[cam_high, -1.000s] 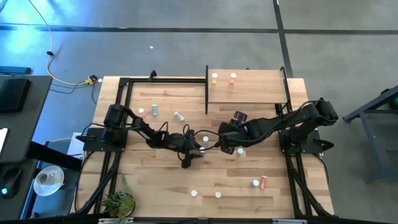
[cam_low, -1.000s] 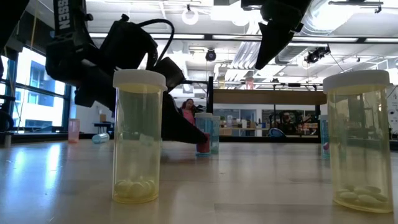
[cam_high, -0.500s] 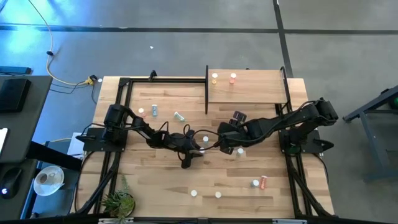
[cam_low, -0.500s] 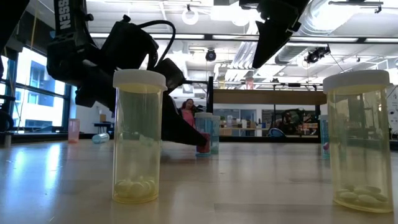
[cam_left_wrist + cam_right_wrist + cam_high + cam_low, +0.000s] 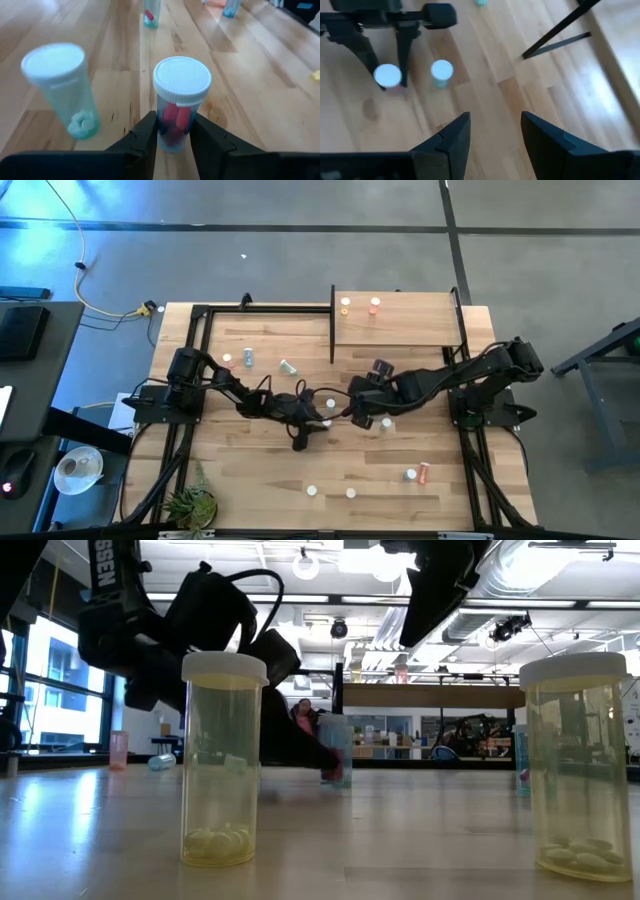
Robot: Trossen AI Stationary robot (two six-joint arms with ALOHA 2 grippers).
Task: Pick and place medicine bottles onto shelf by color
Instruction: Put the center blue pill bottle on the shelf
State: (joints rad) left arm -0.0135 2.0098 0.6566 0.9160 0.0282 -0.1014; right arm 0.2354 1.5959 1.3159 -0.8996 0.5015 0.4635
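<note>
At the table's middle my left gripper (image 5: 175,131) is shut on a small white-capped medicine bottle (image 5: 176,112) with red pills inside. A teal bottle (image 5: 64,92) stands close beside it. My right gripper (image 5: 492,127) hangs open above the table, just right of these two bottles, with nothing between its fingers. The shelf (image 5: 400,320) stands at the far right of the table. A yellow bottle (image 5: 345,305) and a pink one (image 5: 375,305) stand on it. In the low view two yellow bottles (image 5: 222,760) (image 5: 580,770) stand in the foreground. My left gripper pinches the lower body (image 5: 167,135) of the red-pill bottle between its two fingers, one on each side, below the cap. The fingers come slanting down from the table's left side. The bottle stands upright; I cannot tell whether its base is on the table.
Loose bottles lie scattered about: several at the far left (image 5: 248,358) (image 5: 287,366), two near the front edge (image 5: 312,490) (image 5: 350,493), two at the near right (image 5: 417,473) and one under the right arm (image 5: 387,423). A dark post (image 5: 332,325) marks the shelf's left end.
My left gripper has shut its fingers on the red-pill bottle and taken hold of it, without shifting over the table. In the low view the bottle now shows blurred between the fingers.
</note>
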